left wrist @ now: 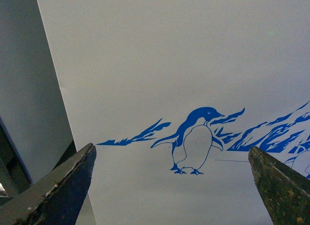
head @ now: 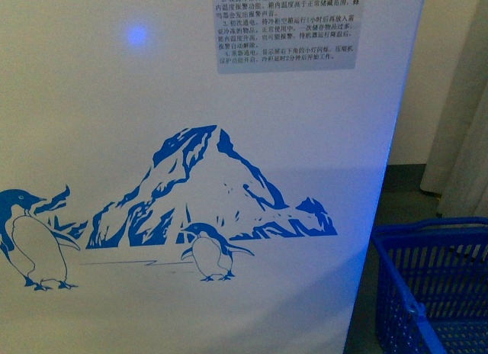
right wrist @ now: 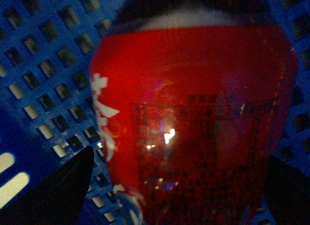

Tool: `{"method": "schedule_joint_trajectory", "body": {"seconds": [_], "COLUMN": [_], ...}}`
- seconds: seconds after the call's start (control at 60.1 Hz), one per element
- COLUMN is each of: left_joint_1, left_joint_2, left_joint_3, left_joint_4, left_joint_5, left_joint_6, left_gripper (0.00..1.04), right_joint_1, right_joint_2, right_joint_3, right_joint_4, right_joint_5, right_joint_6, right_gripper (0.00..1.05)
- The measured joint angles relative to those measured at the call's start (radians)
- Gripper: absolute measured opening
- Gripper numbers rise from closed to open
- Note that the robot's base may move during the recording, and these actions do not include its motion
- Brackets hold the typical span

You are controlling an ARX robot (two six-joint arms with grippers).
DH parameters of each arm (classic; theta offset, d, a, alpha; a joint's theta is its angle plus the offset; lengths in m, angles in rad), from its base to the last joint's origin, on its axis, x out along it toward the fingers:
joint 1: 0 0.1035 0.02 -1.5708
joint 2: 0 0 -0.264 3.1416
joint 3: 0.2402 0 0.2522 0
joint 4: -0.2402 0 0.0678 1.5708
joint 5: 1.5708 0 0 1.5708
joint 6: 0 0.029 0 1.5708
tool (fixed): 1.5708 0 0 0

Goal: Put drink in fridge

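The fridge fills the front view as a white wall with a blue penguin-and-mountain picture; its top and lids are out of view. It also fills the left wrist view. My left gripper is open and empty, facing that wall near a penguin. In the right wrist view the drink shows very close as a red label with white marks, lying inside the blue plastic basket. My right gripper is open, with one finger on each side of the bottle. Neither arm shows in the front view.
The blue plastic shopping basket stands on the floor right of the fridge. A pale curtain hangs behind it. A grey panel lies beside the fridge wall in the left wrist view.
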Motion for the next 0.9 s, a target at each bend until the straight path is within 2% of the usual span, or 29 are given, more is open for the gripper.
{"method": "schedule_joint_trajectory", "body": {"seconds": [0.316,0.449,0.599,0.649,0.898], "left_joint_1": [0.000,0.000,0.000,0.000,0.000], "left_joint_2": [0.000,0.000,0.000,0.000,0.000], "left_joint_3": [0.000,0.000,0.000,0.000,0.000], "left_joint_4": [0.000,0.000,0.000,0.000,0.000], "left_joint_5": [0.000,0.000,0.000,0.000,0.000], "left_joint_6": [0.000,0.000,0.000,0.000,0.000], "left_gripper": [0.97,0.97,0.97,0.97,0.97], "right_joint_1": [0.000,0.005,0.005,0.004,-0.006], "right_joint_2": [0.045,0.056,0.058,0.058,0.005], "right_joint_3": [0.058,0.071,0.073,0.072,0.025], "right_joint_4": [-0.012,-0.031,-0.038,-0.041,-0.034], "right_joint_5": [0.017,0.031,0.039,0.039,0.024], "right_joint_6": [-0.001,-0.006,-0.005,-0.005,-0.017], "right_gripper": [0.97,0.78,0.63,0.55,0.38]}}
